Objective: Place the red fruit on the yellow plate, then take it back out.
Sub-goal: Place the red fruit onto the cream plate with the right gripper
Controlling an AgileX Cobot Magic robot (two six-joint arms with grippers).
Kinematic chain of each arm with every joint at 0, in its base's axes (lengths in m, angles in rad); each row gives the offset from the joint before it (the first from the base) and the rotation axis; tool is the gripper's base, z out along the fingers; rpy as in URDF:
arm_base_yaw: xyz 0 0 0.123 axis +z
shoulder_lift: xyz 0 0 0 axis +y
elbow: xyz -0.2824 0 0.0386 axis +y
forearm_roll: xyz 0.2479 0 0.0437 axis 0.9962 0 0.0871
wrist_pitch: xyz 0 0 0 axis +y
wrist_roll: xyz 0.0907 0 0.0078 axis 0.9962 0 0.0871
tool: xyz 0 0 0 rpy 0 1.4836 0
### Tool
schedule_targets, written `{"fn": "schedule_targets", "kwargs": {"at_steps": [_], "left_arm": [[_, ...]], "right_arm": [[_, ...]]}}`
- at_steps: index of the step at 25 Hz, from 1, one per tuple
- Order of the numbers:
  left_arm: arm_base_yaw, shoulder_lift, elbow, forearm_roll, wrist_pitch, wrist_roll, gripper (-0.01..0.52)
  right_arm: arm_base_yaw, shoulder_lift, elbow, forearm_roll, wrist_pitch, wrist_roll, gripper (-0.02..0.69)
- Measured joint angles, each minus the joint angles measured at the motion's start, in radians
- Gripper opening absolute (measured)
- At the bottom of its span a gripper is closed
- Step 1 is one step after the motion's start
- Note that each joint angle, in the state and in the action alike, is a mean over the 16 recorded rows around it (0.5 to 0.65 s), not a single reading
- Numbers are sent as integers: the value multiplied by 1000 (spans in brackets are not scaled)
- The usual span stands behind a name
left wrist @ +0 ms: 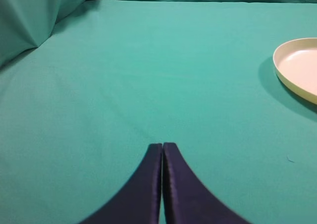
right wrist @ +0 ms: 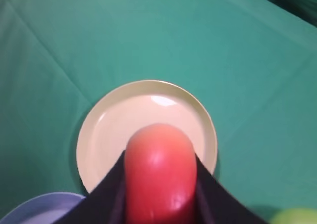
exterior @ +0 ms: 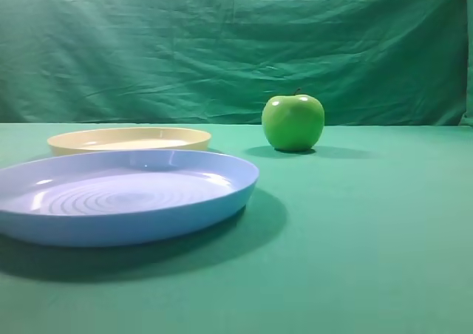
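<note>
- Green cloth (exterior: 222,46) hangs as a wrinkled backdrop behind the scene, and the same kind of cloth covers the table (exterior: 369,230).
- On the left of the table, nearest to the high camera, lies the blue plate (exterior: 122,196), wide, with raised rings in its middle.
- Just behind the blue plate is the yellow plate (right wrist: 106,135), smaller and shallow, with a low rim. In the high view nothing lies on it.
- A green apple (exterior: 293,122) stands upright on the table, to the right of the yellow plate and apart from it.
- The red fruit (right wrist: 159,177) is in the air above the yellow plate, seen in the right wrist view. It is red with an orange tone at its far end.
- The right fingers (right wrist: 210,194) are dark and stand on both sides of the red fruit, pinching it between them. They are spread only as far as the fruit is wide.
- The left fingers (left wrist: 171,184) are pressed together, with no gap visible at the tips. They hold nothing and hover over bare cloth, with the yellow plate off to their right.
</note>
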Motion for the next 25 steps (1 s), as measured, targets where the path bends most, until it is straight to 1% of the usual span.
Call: {"fn": "schedule_targets", "kwargs": {"at_steps": [6, 10, 13, 21, 23, 25], "left_arm": [[0, 0, 0, 0, 0, -1, 0], [0, 0, 0, 0, 0, -1, 0], [0, 0, 0, 0, 0, -1, 0], [0, 0, 0, 0, 0, -1, 0], [0, 0, 0, 0, 0, -1, 0], [0, 0, 0, 0, 0, -1, 0]], "right_arm": [[60, 192, -136, -49, -19, -2, 207], [74, 275, -173, -71, -36, -3, 249], [77, 312, -181, -77, -50, -3, 312], [76, 340, -182, -82, -65, -3, 538], [73, 329, -182, -85, -57, -2, 577], [69, 310, -182, -90, -40, 3, 593]]}}
